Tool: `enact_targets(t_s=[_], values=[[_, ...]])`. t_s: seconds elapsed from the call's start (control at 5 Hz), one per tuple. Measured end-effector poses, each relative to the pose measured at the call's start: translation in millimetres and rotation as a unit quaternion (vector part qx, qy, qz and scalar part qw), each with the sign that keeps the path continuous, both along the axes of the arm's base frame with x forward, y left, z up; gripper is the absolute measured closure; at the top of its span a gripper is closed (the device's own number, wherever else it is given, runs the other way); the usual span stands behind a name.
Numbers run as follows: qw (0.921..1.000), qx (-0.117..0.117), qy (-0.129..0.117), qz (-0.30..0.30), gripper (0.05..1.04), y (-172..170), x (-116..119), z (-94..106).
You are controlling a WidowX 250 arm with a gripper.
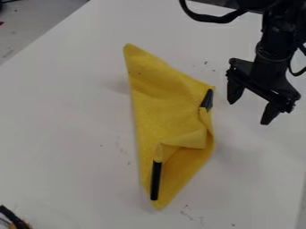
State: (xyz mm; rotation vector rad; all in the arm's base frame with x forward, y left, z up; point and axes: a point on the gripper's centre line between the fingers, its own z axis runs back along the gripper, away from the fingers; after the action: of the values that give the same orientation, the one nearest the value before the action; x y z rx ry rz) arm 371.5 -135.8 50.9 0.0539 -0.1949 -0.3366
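The black gripper (250, 112) hangs over the right part of the table, its two fingers spread apart with nothing between them. To its left lies a yellow cloth (161, 107), partly folded, with a pointed corner at the top and a narrow end at the bottom. A black strip (156, 180) stands out against the cloth near its lower end. Another black piece (206, 99) shows at the cloth's right edge, the part of it nearest the gripper. The gripper and the cloth are apart in this view.
The white table (65, 120) has small dark specks on it. A dark cable-like object (13, 218) with an orange part sits at the bottom left corner. The table's edge runs diagonally across the upper left, with grey floor (33, 22) beyond.
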Motion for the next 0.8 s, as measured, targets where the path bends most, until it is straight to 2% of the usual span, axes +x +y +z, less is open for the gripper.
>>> enact_targets(t_s=[0.2,0.4,0.6,0.8], values=[[0.9998,0.005,0.019,-0.002,0.083,0,-4,-15.4],[0.9998,0.000,0.009,-0.019,0.083,15,6,-14.9],[0.9998,0.002,0.004,-0.018,0.083,42,15,-16.9],[0.9995,0.008,0.004,-0.030,0.083,50,15,-18.6]])
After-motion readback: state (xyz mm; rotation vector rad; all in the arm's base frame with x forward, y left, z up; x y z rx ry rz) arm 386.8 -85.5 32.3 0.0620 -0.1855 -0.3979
